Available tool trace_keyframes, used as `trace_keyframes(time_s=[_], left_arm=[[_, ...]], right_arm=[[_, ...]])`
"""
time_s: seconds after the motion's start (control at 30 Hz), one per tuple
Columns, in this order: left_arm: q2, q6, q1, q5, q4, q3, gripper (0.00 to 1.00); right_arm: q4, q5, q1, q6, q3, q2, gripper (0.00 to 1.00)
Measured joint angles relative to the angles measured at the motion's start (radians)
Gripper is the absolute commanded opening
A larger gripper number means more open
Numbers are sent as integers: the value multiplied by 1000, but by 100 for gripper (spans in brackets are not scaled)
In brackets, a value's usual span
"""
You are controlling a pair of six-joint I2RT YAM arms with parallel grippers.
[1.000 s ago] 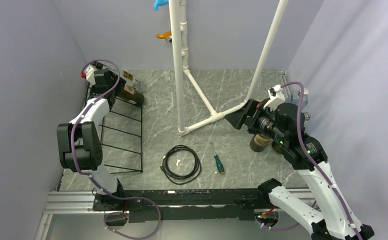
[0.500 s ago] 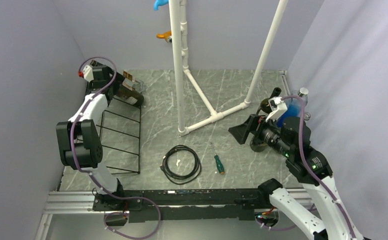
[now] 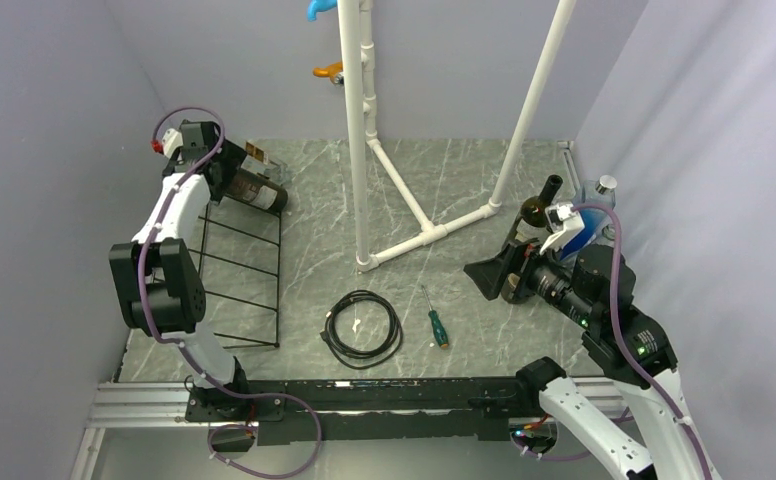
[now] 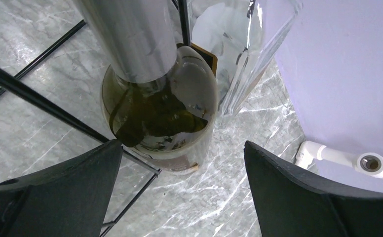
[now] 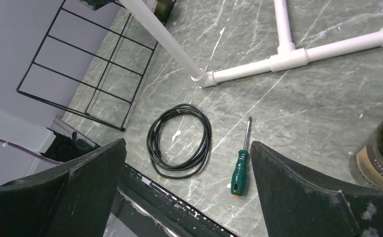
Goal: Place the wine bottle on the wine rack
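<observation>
A dark green wine bottle with a silver foil neck lies on its side across the top bars of the black wire wine rack, at the far left by the wall. My left gripper hangs just behind the neck, open. In the left wrist view the bottle's body sits beyond the gripper, with nothing between the fingers. My right gripper hovers open over the floor at the right, nothing in it.
A clear bottle lies beside the wine bottle. White pipe frame stands mid-table. A coiled black cable and a green screwdriver lie near the front. An upright dark bottle and a blue-tinted one stand behind the right gripper.
My left gripper opened fully and barely moved. My right arm pulled back slightly to the near right, uncovering more of the upright bottles.
</observation>
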Motion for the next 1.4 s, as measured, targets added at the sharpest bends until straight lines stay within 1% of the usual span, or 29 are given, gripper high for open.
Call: trace_keyframes(time_s=[0.13,0.33,0.4,0.47,0.57,0.67,0.77,0.87,0.93,1.03,1.2,1.33,1.4], left_arm=[[0,4,-2,2,-67,34,100],[-2,64,-2,-2,-177,103,99],[-7,79,-2,4,-195,131,100],[-37,95,-8,16,-200,127,100],[-119,117,-37,35,-189,72,100],[-232,153,-101,66,-183,-1,100],[-307,206,-154,106,-179,-33,97],[-368,275,-183,150,-179,-59,97],[-409,330,-206,160,-178,-81,98],[-501,417,-277,176,-177,-137,98],[-689,531,-391,227,-151,-288,98],[-769,587,-470,276,-128,-370,98],[-797,599,-508,326,-108,-419,98]], right_arm=[[5,17,0,24,-9,0,100],[11,60,0,68,-43,-1,100],[10,81,0,80,-49,-4,100],[10,105,0,89,-52,-8,100],[9,141,0,96,-52,-11,100],[-7,181,0,95,-42,-1,100],[-27,221,0,92,-9,26,100],[-40,253,0,84,24,50,100],[-50,275,0,76,52,63,100],[-77,323,0,53,121,91,100],[-117,425,0,-6,232,122,100],[-145,521,0,-57,299,149,100],[-162,580,0,-82,316,163,100]])
